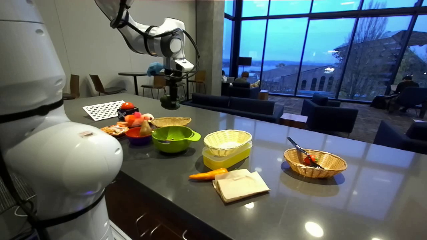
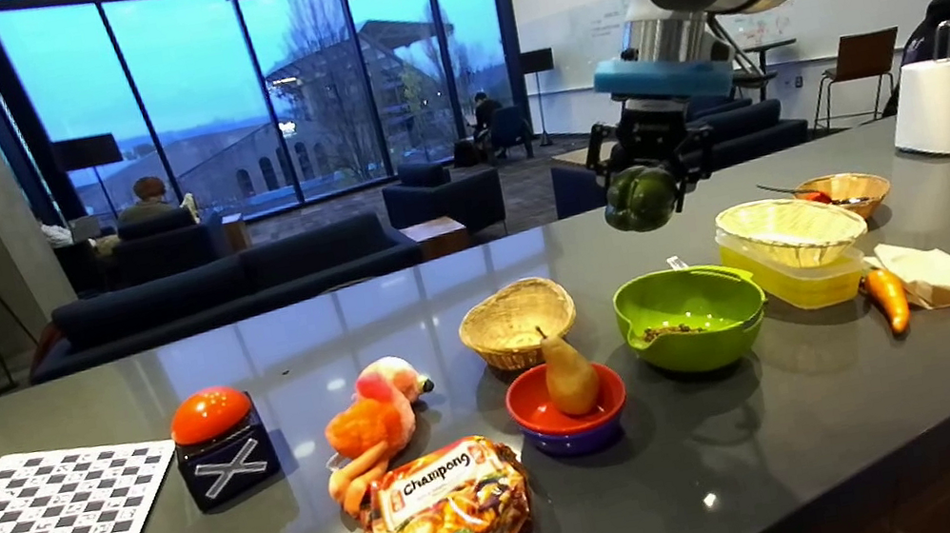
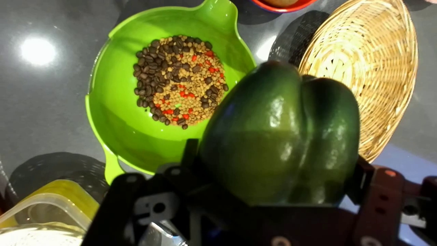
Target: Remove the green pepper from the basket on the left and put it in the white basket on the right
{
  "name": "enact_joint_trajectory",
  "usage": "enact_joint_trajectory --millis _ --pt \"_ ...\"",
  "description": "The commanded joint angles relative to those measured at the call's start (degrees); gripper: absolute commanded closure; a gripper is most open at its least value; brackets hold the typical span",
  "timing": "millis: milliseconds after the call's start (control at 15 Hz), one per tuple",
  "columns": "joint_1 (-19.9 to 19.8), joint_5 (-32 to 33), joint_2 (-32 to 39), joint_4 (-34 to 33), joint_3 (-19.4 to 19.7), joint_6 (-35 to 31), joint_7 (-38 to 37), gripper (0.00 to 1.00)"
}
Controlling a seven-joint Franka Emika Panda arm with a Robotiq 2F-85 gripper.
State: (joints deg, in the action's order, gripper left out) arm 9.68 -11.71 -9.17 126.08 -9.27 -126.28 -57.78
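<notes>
The green pepper (image 3: 280, 136) is held between the fingers of my gripper (image 3: 277, 160), which touch it on both sides. In both exterior views the pepper (image 1: 169, 102) (image 2: 640, 200) hangs under the gripper (image 2: 649, 165), in the air above the counter. The tan wicker basket (image 2: 515, 322) stands on the counter with nothing seen in it; it also shows at the right of the wrist view (image 3: 375, 68). The white basket (image 1: 228, 141) sits on a yellow lidded container (image 1: 227, 161); its rim shows at the lower left of the wrist view (image 3: 41, 235).
A green bowl (image 3: 119, 112) with beans and grains stands between the two baskets. A red bowl (image 2: 536, 401) with a pear (image 2: 572, 376) is beside it. A carrot (image 1: 208, 174) and napkins (image 1: 242, 186) lie near the white basket. A brown basket (image 1: 315, 166) holds a utensil.
</notes>
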Motion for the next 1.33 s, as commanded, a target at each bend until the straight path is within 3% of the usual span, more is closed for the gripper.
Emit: enact_joint_trajectory --millis 0,600,1267 --pt "-2.27 2.48 -2.67 1.53 -0.28 3.65 -5.47 0.31" --pt "-7.52 6.15 -8.7 5.49 1.64 9.85 -17.52 0.31" --pt "-14.99 4.91 -10.17 10.46 7.59 4.05 -21.63 0.31"
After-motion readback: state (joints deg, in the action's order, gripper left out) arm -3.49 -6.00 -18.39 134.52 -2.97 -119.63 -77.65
